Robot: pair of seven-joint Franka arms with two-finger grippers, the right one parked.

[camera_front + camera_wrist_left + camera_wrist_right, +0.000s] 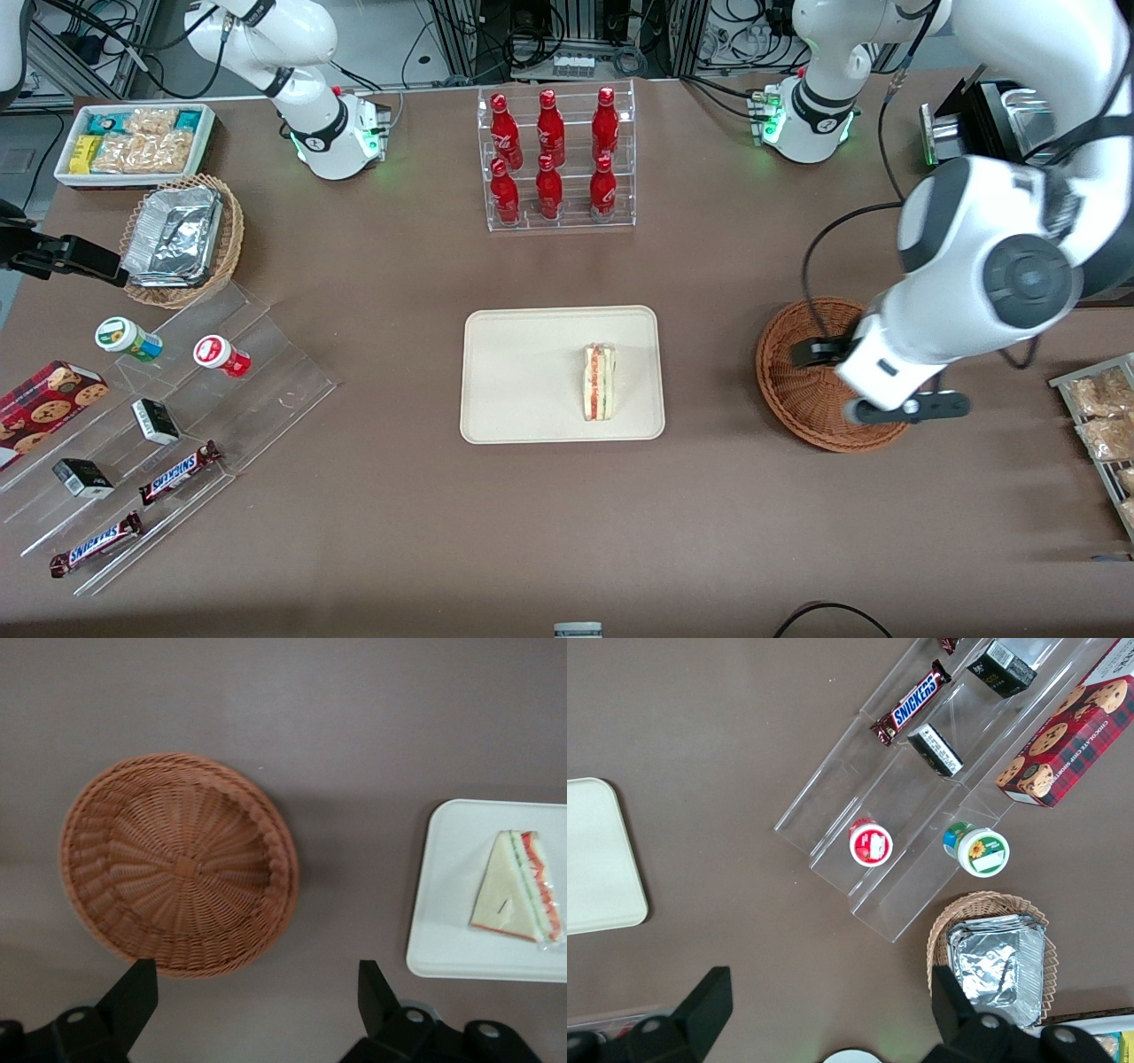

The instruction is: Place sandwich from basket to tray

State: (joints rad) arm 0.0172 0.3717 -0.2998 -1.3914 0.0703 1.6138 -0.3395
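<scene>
Gripper (257,1014) hangs above the table with its fingers (133,997) spread wide and nothing between them, over the edge of the basket (811,390) that faces the tray (523,377). From the wrist view the woven bowl is bare, with no load left in it. The arm's bulk covers part of the basket's rim in the front view, so the fingertips cannot be placed there.

Sandwich (598,383) lies flat inside the tray, close to the short edge that faces the basket and about midway along it, with its red and green filling edge turned away from that rim. Its wrap sits wholly within the low rim, as far as can be seen, and the rest of the tray is bare cream surface.

By my judgement the placing itself is done, and the step in hand is a clean withdrawal. To do it well, the arm should rise straight up first, keeping the fingers parted, so that neither tip catches the wicker rim and drags the light basket across the table. Only after clearing the rim should it swing toward the working arm's end of the table. It should avoid passing low over the tray, since a brushed wrapper could slide the wedge against or over the shallow rim.

Farther off, a clear rack of red bottles (554,159) stands well apart from the tray and poses no obstacle
</scene>
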